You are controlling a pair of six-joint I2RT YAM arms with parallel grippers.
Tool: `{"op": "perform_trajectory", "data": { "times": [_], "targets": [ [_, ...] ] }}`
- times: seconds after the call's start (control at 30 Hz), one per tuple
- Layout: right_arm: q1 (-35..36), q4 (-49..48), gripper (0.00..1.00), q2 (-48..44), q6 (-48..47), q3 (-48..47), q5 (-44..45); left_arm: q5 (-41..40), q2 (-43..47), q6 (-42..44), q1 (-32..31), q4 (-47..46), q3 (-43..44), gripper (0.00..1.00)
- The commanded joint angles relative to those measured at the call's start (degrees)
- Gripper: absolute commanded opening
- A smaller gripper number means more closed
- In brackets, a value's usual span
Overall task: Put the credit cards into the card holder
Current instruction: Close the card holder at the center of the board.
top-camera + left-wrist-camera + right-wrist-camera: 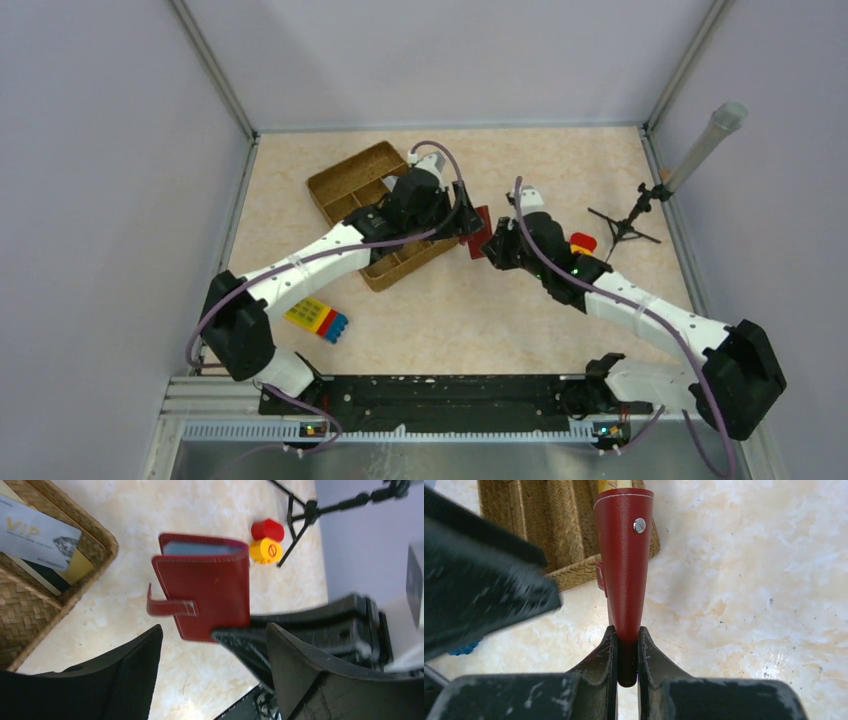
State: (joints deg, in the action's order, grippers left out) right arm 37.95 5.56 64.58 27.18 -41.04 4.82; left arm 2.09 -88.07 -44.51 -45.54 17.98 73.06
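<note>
Card holder (478, 232): you have it between the two grippers, just beside the wicker basket (350, 185).
Long axis: it runs straight out from your right gripper (626, 655), open end farthest from the jaws.
Look: red leather, pale stitching, a strap tab and a silver snap stud.
Right gripper: clamped on the holder's near edge.
Left gripper (212, 645): spread wide, holding nothing.
Credit cards (37, 535): grey "VIP", tan-yellow and dark ones lie in the basket.
Views: your left wrist view shows the cards best; your right wrist view shows the holder edge-on.
</note>
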Motion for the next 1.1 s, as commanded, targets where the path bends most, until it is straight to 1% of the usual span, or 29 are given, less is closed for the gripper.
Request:
{"op": "perform_trajectory", "data": {
  "times": [0.0, 0.13, 0.23, 0.3, 0.43, 0.57, 0.67, 0.73, 0.93, 1.07],
  "targets": [
    [8.6, 2.4, 0.0, 1.5, -4.0, -5.0, 17.5, -0.3, 3.8, -5.1, 1.9, -7.6, -5.9, 0.77],
    [14.0, 2.8, 0.0, 3.7, -4.1, -6.8, 23.8, 0.9, 4.6, -8.2, 3.1, -9.1, -9.1, 0.79],
    [16.7, 3.6, 0.0, 6.5, -4.2, -8.5, 27.1, 1.7, 5.9, -10.1, 3.4, -12.7, -12.0, 0.8],
    [18.2, 4.9, 0.0, 8.2, -3.8, -9.9, 29.3, 2.0, 6.5, -10.6, 3.4, -14.7, -13.5, 0.84],
    [20.9, 5.5, 0.0, 10.9, -4.1, -11.7, 31.9, 2.0, 6.5, -11.2, 3.4, -15.1, -14.3, 0.86],
    [22.3, 6.2, 0.0, 13.4, -3.7, -13.2, 32.8, 2.1, 7.3, -12.1, 3.5, -17.4, -15.7, 0.87],
    [24.4, 6.0, 0.0, 14.2, -4.4, -13.8, 34.8, 1.7, 7.1, -11.9, 3.7, -16.8, -15.8, 0.87],
    [25.4, 5.9, 0.0, 14.8, -5.1, -14.3, 35.5, 2.1, 6.6, -12.4, 4.1, -16.8, -15.9, 0.86],
    [27.2, 5.8, 0.0, 16.3, -4.5, -14.1, 37.4, 2.5, 6.4, -14.6, 4.8, -19.9, -18.0, 0.78],
    [27.3, 3.6, 0.0, 14.6, -3.4, -11.8, 36.2, 1.7, 8.3, -16.5, 5.7, -22.1, -20.9, 0.77]
  ]
}}
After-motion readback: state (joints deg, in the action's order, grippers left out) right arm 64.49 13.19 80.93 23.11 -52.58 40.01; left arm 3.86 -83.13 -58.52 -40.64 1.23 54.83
